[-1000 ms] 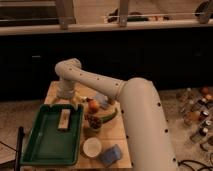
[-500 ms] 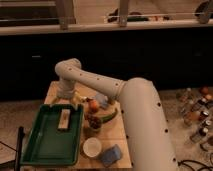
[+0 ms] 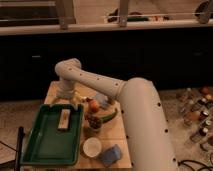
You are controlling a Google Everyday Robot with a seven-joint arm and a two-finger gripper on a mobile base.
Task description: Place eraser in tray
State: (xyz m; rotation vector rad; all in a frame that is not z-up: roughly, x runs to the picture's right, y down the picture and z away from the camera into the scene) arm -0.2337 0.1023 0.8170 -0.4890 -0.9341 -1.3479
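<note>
green tray (image 3: 47, 145) holds eraser (image 3: 64, 119); gripper (image 3: 63, 100) barely seen at far rim

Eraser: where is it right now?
Camera view, left side: the eraser lies inside the green tray, in its far half, with the gripper just beyond it above the tray's far rim.

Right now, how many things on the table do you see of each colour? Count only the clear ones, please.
Green: 2, the tray and a curved item
White: 1, a bowl
Blue: 1, a pad
Orange: 1, a fruit
Tan: 1, the eraser in the tray
Total: 6
Small things beside the arm are too unclear to count. The gripper hangs over the tray's far rim.
</note>
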